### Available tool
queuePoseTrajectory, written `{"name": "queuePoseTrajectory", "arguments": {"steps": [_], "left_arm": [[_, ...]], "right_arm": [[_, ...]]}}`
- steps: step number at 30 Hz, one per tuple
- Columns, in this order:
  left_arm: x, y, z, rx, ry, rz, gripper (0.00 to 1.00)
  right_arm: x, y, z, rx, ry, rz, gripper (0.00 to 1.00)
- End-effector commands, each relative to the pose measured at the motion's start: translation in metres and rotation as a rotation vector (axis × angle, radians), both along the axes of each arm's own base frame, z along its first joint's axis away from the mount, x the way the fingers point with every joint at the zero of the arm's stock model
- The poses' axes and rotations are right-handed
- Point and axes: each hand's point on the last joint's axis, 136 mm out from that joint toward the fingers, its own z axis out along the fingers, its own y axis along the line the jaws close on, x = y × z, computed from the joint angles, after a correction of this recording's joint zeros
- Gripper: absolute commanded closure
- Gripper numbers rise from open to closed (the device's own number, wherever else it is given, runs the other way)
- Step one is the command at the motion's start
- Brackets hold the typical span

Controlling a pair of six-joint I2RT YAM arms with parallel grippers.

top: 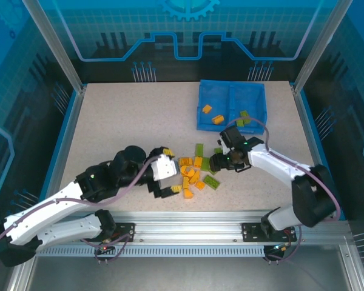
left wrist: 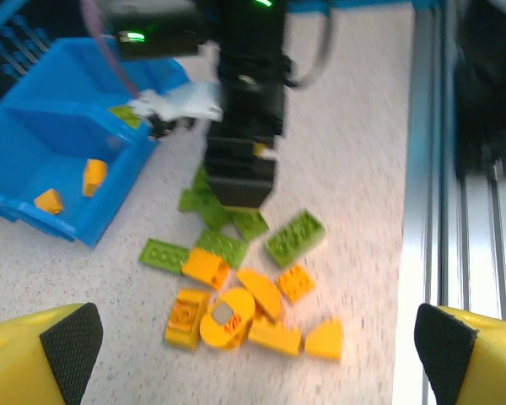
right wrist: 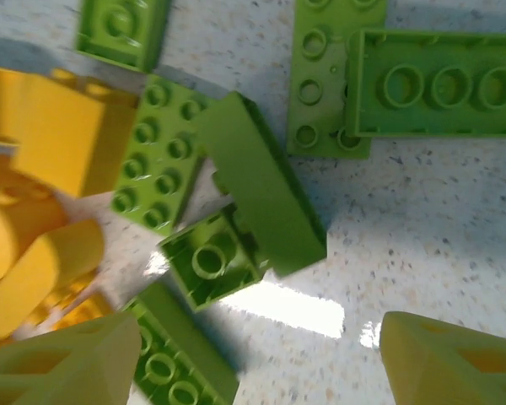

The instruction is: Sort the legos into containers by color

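The legos [top: 194,173] lie in a loose pile mid-table, orange ones to the left and lime-green ones to the right. My left gripper [top: 173,171] is open at the pile's left edge. In its wrist view the left gripper [left wrist: 257,346] stands wide with nothing between its fingers, just short of the orange bricks [left wrist: 236,312]. My right gripper [top: 217,162] hangs low over the green bricks [right wrist: 261,194]. It is open [right wrist: 261,363], with a green plate [right wrist: 181,359] beside its left finger. The containers [top: 230,91] hold two orange bricks [top: 212,114] on the left and green bricks [top: 243,118] on the right.
The blue tray [left wrist: 34,126] stands at the back right, beyond the pile. The right arm's wrist [left wrist: 244,126] looms over the green bricks [left wrist: 228,245]. An aluminium rail [top: 188,221] runs along the near edge, and enclosure posts stand at the back corners.
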Motion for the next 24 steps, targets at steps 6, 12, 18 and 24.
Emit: {"name": "queuePoseTrajectory", "arguments": {"steps": [6,12,18,24], "left_arm": [[-0.014,0.004,-0.023,0.110,-0.104,-0.146,0.01],[-0.015,0.007,-0.025,0.101,-0.108,-0.138,0.01],[-0.015,0.007,-0.027,0.100,-0.106,-0.137,0.01],[-0.016,0.007,-0.031,0.108,-0.103,-0.143,0.01]], "right_arm": [[0.032,0.014,-0.016,-0.014,-0.044,-0.020,0.42],[0.039,0.020,-0.026,-0.010,-0.024,-0.021,0.40],[0.047,0.025,-0.039,-0.021,-0.003,-0.034,0.54],[0.045,0.028,-0.033,-0.034,-0.019,-0.024,0.67]]}}
